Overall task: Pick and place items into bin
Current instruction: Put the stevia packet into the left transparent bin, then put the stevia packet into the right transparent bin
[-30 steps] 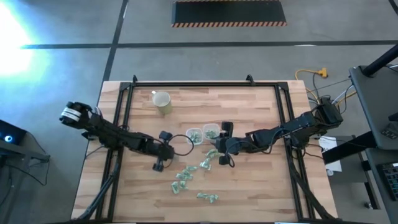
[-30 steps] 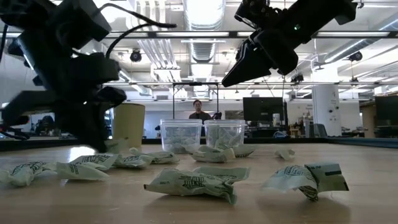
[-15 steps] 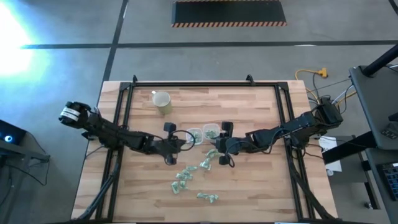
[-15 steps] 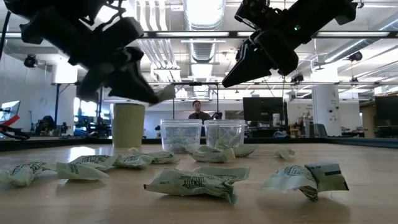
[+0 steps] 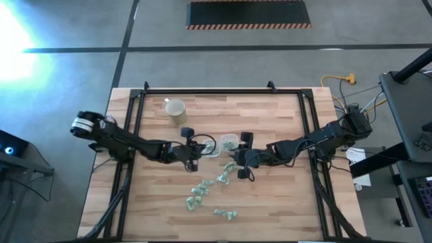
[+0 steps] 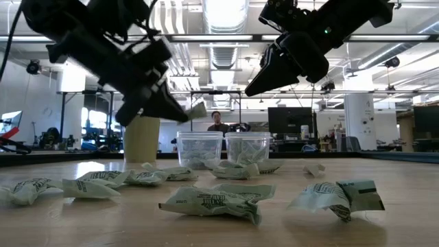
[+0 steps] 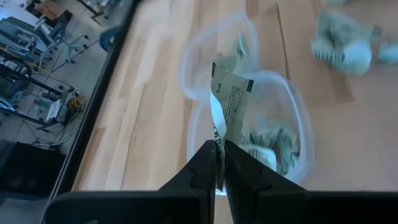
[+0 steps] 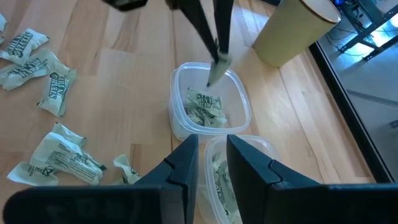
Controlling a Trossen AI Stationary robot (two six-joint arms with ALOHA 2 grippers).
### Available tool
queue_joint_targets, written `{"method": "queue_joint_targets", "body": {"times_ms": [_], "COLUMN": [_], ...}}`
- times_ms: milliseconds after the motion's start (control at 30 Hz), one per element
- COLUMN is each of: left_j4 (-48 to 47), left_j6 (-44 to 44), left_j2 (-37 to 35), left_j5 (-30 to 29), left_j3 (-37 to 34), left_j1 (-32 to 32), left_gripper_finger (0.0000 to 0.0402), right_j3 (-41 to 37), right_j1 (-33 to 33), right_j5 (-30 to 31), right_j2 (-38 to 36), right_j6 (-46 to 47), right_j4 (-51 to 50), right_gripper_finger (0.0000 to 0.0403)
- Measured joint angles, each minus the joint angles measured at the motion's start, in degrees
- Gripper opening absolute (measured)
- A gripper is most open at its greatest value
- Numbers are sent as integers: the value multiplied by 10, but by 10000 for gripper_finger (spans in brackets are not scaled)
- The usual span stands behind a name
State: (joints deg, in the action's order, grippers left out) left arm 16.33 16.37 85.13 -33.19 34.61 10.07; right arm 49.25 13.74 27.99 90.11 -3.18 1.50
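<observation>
Wrapped item (image 7: 229,102) pinched by one corner between the pressed-together fingers of the left end effector (image 7: 219,151), hanging directly above the left clear bin (image 8: 208,106). Carried there within the last second: earlier down among the loose items (image 5: 198,194) on the tabletop (image 5: 270,196), then lifted and swung over to the bin. Already several pieces inside that bin; likewise in the second bin (image 5: 229,142) touching it on the side away from the left arm. Judged: transport done, release the only step left for this piece; light wrapper could flutter off the rim. Right end effector (image 8: 211,163) slightly spread, holding nothing, hovering unmoved over the second bin. Beige cup (image 5: 176,111) well apart from the bin, toward the far edge. About a dozen items left beside the bins.
</observation>
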Motion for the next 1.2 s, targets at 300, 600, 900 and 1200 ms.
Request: {"method": "queue_joint_targets", "body": {"times_ms": [300,600,900,1200], "left_j4": [29,28,26,25], "left_j6": [11,35,35,35], "left_j2": [39,41,41,41], "left_j5": [0,21,22,17], "left_j3": [11,15,15,15], "left_j1": [-12,-11,-11,-10], "left_gripper_finger": [8,9,26,107], "right_j3": [0,0,0,0], "right_j1": [0,0,0,0], "right_j5": [0,0,0,-1], "right_j2": [0,0,0,0], "right_j6": [0,2,11,29], "right_j4": [-1,-9,-15,-37], "right_gripper_finger": [68,77,69,68]}}
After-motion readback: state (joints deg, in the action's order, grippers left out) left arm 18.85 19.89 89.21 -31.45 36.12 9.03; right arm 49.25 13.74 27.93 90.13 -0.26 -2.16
